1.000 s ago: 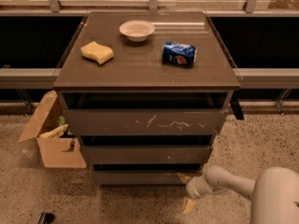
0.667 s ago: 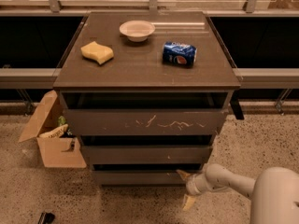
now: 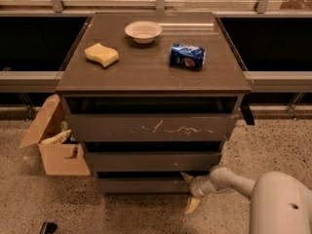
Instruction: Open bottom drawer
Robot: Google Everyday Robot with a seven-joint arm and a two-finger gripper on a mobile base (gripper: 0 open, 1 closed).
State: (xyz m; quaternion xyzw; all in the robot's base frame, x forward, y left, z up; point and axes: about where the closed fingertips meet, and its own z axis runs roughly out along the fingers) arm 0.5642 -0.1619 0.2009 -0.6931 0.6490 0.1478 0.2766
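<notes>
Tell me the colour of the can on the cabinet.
The can is blue, shown in the camera view. The gripper sits beside the bottom drawer, low right.

Warm, dim overhead light glints off the cabinet top [image 3: 146, 69] and catches the gripper [image 3: 189, 193] low beside the bottom drawer [image 3: 141, 185].

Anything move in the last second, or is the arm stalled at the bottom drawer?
Yes, the arm moved. The gripper has shifted a little left at the right end of the bottom drawer front, open, one finger above that front and one below; the drawer has not slid. Bowl, sponge, can and cardboard box are where they were.
</notes>
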